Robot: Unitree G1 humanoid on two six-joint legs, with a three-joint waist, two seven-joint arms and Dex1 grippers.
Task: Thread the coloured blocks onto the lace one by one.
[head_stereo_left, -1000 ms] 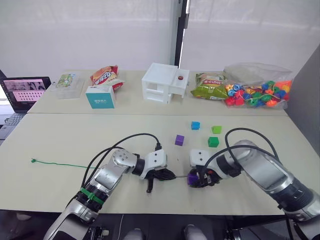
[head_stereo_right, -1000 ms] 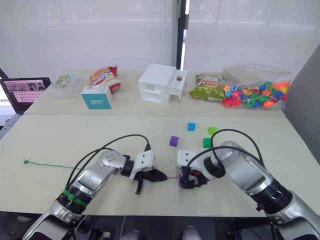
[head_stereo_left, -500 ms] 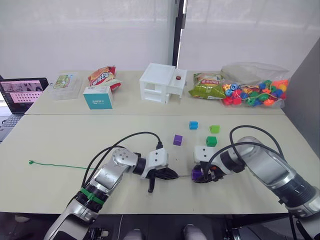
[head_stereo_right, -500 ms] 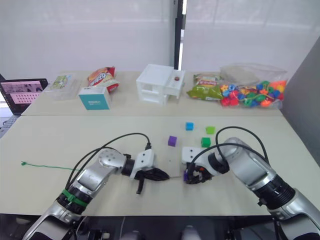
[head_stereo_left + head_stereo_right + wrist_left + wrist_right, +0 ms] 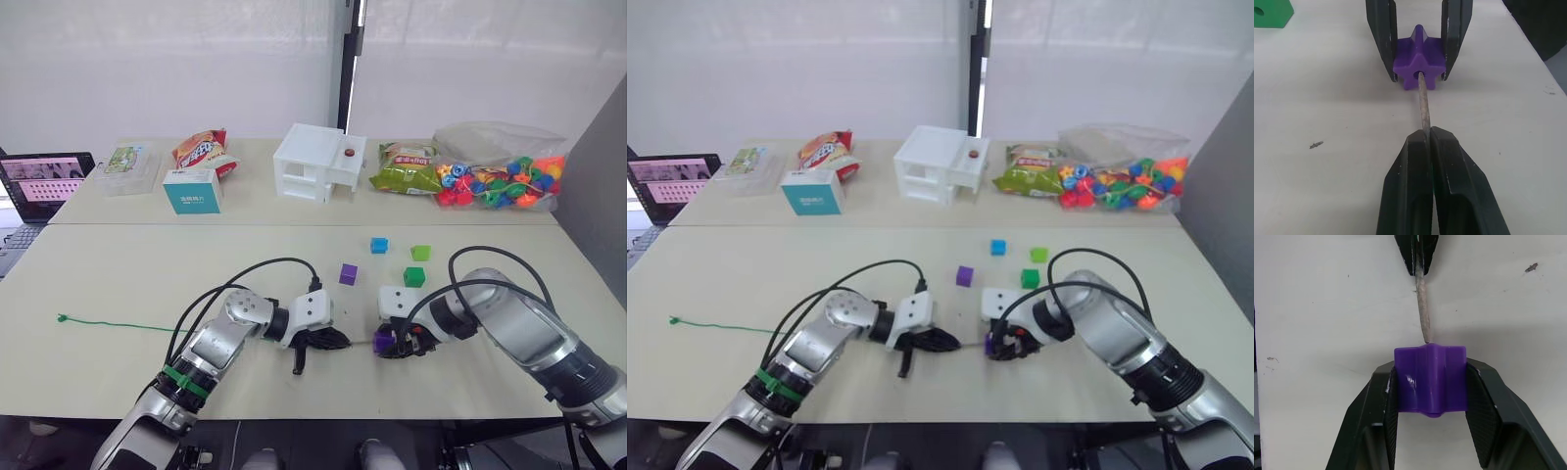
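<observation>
My right gripper (image 5: 384, 343) is shut on a purple block (image 5: 1430, 377) just above the near table. My left gripper (image 5: 333, 340) is shut on the lace's stiff greyish tip (image 5: 1423, 103), which meets the hole in the block (image 5: 1419, 58). The lace's green cord (image 5: 118, 324) trails away to the left across the table. Beyond the grippers lie another purple block (image 5: 348, 273), a blue block (image 5: 379, 245), a lime green block (image 5: 421, 253) and a darker green block (image 5: 414, 277).
Along the far table stand a laptop (image 5: 44, 176), a clear container (image 5: 127, 162), a teal box (image 5: 195, 190), snack bags (image 5: 204, 147), a white drawer cabinet (image 5: 321, 162), a green snack bag (image 5: 407, 168) and a bag of bright beads (image 5: 500, 176).
Over the last second my right gripper carried the purple block slightly to the right and away from me. The left gripper followed a little with the lace tip. Since half a second ago almost nothing has moved.
</observation>
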